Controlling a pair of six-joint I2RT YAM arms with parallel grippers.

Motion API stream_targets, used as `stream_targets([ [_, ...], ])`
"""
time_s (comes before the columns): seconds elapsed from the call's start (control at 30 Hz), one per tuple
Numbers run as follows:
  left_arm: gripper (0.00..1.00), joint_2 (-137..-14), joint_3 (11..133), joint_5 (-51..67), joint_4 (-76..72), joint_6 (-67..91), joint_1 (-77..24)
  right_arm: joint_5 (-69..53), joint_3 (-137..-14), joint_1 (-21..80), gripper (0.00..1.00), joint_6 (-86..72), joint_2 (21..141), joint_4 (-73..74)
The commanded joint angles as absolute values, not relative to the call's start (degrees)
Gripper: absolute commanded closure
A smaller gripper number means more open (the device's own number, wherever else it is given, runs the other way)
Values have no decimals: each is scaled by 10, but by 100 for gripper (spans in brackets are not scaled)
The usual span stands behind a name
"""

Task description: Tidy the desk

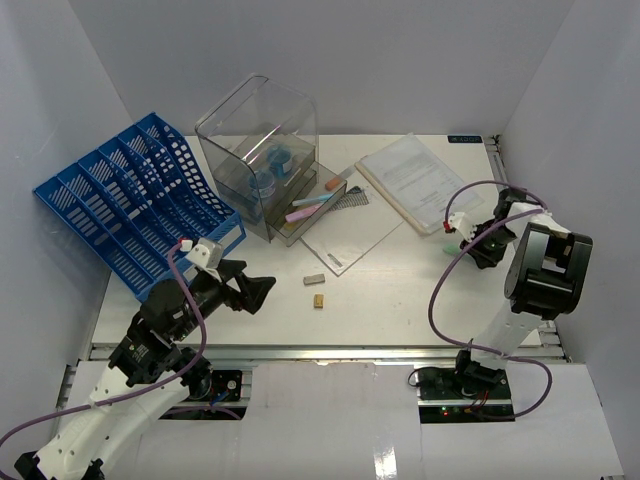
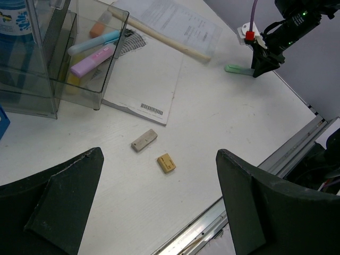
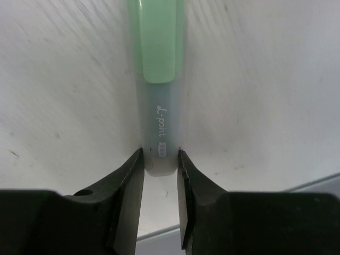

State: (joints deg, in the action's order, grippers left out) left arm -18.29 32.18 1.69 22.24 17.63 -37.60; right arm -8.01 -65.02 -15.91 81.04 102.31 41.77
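Note:
The white desk (image 1: pixel 400 290) carries scattered items. My right gripper (image 1: pixel 468 240) is at the right side, its jaws closed on the end of a green highlighter (image 3: pixel 159 79) that lies flat on the desk; the fingertips (image 3: pixel 137 159) touch both of its sides. The highlighter also shows in the left wrist view (image 2: pixel 236 69). My left gripper (image 1: pixel 255 290) is open and empty, hovering over the near left of the desk. A grey eraser (image 2: pixel 144 140) and a yellow eraser (image 2: pixel 166 162) lie just ahead of it.
A blue file rack (image 1: pixel 135 200) stands at the far left. A clear bin (image 1: pixel 260 150) has a front tray holding pink (image 2: pixel 93 60) and blue (image 2: pixel 93 42) highlighters. Paper sheets (image 1: pixel 350 235) and a document stack (image 1: pixel 410 180) lie at the back. A metal rail (image 1: pixel 350 352) runs along the near edge.

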Motion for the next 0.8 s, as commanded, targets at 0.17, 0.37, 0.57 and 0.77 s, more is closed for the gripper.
stream_targets([
  [0.17,2,-173,316,26,217,176,-375,-207,-669,-55,92,769,935,512],
  [0.37,2,-175,316,28,217,175,-375,-229,-720,117,92,707,859,471],
  [0.57,2,-169,316,25,217,174,-376,-38,-765,323,92,729,878,330],
  [0.77,2,-160,316,16,217,174,-377,49,-957,391,92,750,1026,306],
])
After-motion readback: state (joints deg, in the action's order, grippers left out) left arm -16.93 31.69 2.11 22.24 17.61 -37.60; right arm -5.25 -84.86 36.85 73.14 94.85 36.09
